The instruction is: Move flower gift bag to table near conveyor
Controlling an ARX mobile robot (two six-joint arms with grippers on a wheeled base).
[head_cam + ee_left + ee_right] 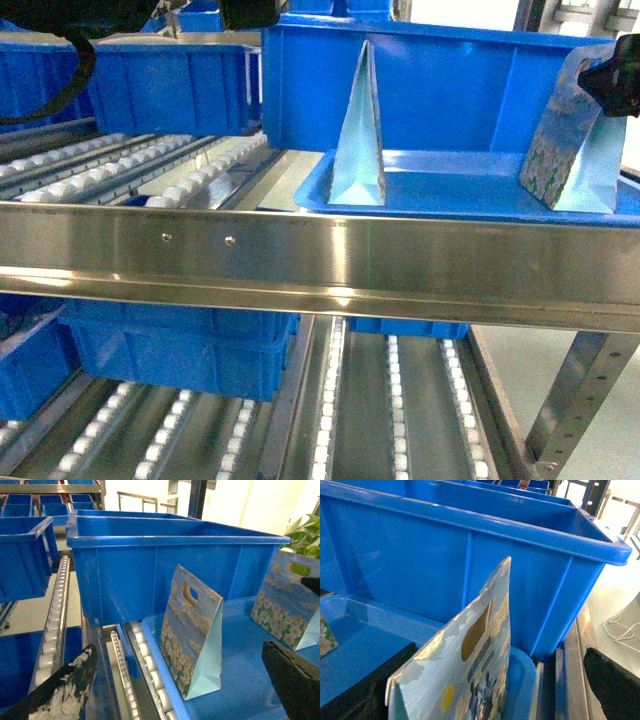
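Two flower gift bags upright on blue tray point(450, 195) atop conveyor point(300, 250): left bag point(192, 632) beside blue bin point(150, 565), right bag point(465, 670) between spread fingers of right gripper point(485, 690), untouched. Left gripper point(175, 680) spread wide, holding nothing.

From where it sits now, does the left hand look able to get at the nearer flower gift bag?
Probably yes. The left hand is open, and the flower gift bag stands upright on the blue tray between its fingers, with nothing in front. The big blue bin behind limits the approach from the back.
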